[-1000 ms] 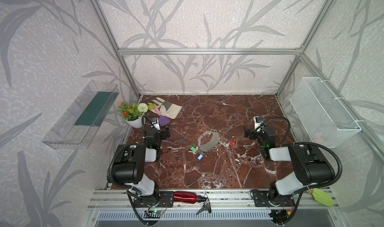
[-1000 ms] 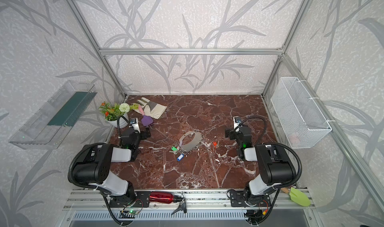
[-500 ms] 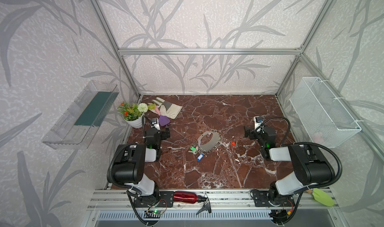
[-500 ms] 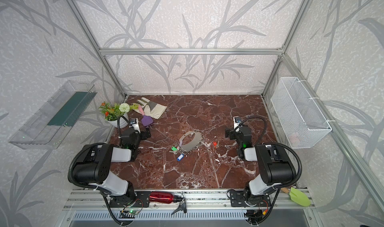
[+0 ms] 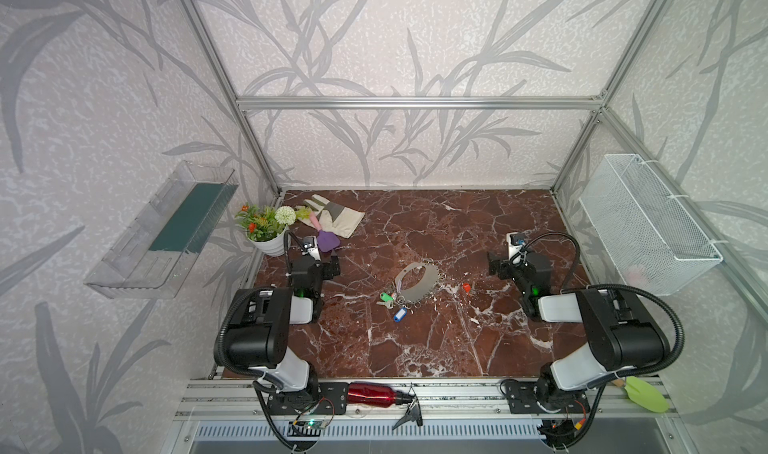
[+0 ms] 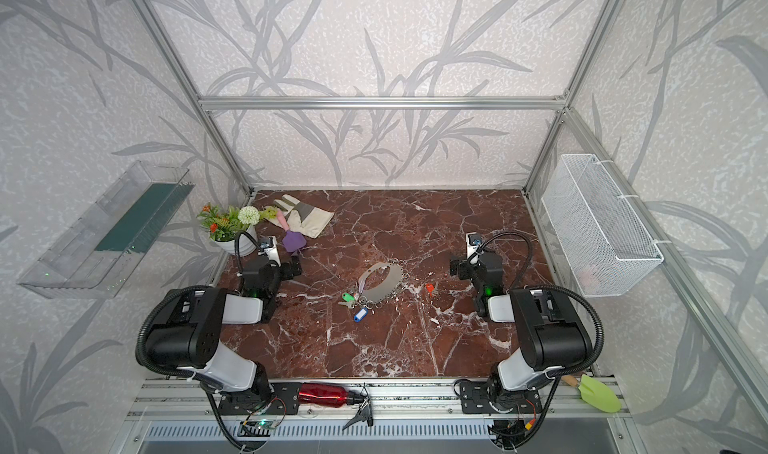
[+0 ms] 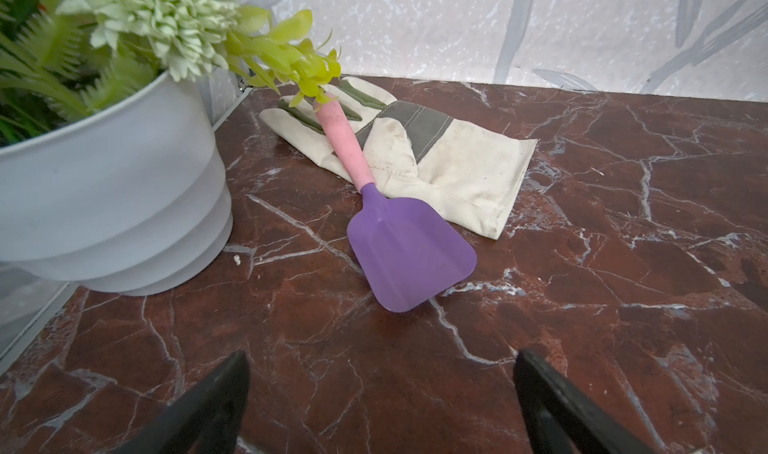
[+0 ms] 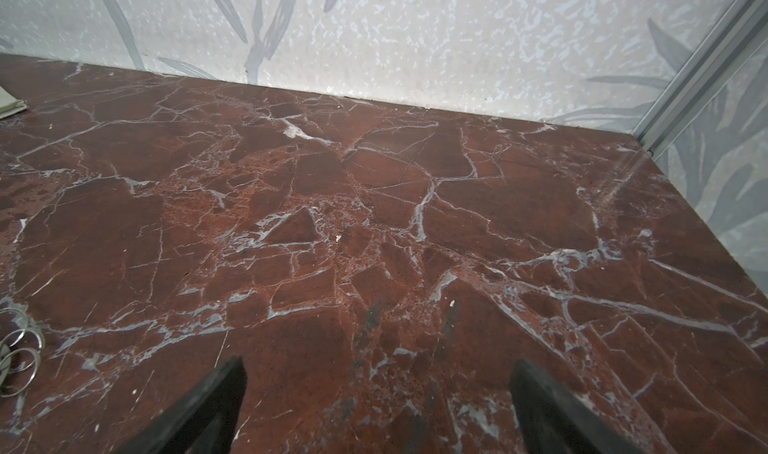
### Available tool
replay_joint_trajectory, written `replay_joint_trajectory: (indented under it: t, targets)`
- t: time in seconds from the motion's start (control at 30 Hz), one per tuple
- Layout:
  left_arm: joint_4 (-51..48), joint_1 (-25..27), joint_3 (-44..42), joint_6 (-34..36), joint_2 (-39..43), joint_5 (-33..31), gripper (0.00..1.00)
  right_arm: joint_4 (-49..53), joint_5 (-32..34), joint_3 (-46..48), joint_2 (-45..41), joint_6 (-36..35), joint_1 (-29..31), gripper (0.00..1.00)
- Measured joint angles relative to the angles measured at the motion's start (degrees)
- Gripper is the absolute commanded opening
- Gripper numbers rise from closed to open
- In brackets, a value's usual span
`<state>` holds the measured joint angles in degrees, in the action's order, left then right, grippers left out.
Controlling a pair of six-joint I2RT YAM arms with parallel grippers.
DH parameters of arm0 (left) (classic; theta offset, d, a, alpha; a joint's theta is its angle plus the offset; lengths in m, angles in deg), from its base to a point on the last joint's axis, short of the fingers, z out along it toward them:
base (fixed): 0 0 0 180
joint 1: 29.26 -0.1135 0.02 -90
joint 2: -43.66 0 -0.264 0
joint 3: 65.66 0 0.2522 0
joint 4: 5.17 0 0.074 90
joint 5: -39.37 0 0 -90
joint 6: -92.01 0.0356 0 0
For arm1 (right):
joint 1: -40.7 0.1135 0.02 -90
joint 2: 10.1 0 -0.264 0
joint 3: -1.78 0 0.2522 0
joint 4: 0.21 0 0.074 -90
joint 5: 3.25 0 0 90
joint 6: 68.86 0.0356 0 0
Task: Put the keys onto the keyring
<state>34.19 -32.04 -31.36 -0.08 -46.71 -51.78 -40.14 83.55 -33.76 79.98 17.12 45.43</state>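
The grey crescent keyring (image 5: 417, 279) (image 6: 382, 281) lies mid-table, small split rings along its curved edge; a few of those rings (image 8: 20, 348) show in the right wrist view. By its near-left end lie keys with a green tag (image 5: 386, 296) (image 6: 347, 297) and a blue tag (image 5: 400, 314) (image 6: 360, 314). A red-orange key (image 5: 467, 286) (image 6: 430, 287) lies alone to the keyring's right. My left gripper (image 5: 330, 266) (image 7: 382, 389) hovers low at the left, open and empty. My right gripper (image 5: 496, 267) (image 8: 378, 393) stands open and empty at the right, over bare marble.
A white flower pot (image 5: 266, 242) (image 7: 108, 190), a work glove (image 5: 336, 219) (image 7: 449, 169) and a purple trowel (image 5: 327, 240) (image 7: 409, 252) sit at the back left, just ahead of the left gripper. A wire basket (image 5: 648, 223) hangs on the right wall, a clear shelf (image 5: 166, 231) on the left.
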Motion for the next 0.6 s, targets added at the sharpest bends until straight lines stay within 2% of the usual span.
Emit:
replay_joint_trajectory:
  t: [0.5, 0.6]
  targets:
    - [0.00, 0.00, 0.00, -0.13, 0.00, -0.70, 0.99, 0.00, 0.20, 0.00, 0.00, -0.13, 0.20, 0.99]
    - [0.02, -0.02, 0.00, -0.46, 0.00, -1.40, 0.99, -0.24, 1.99, 0.13, 0.00, 0.55, 0.20, 0.99]
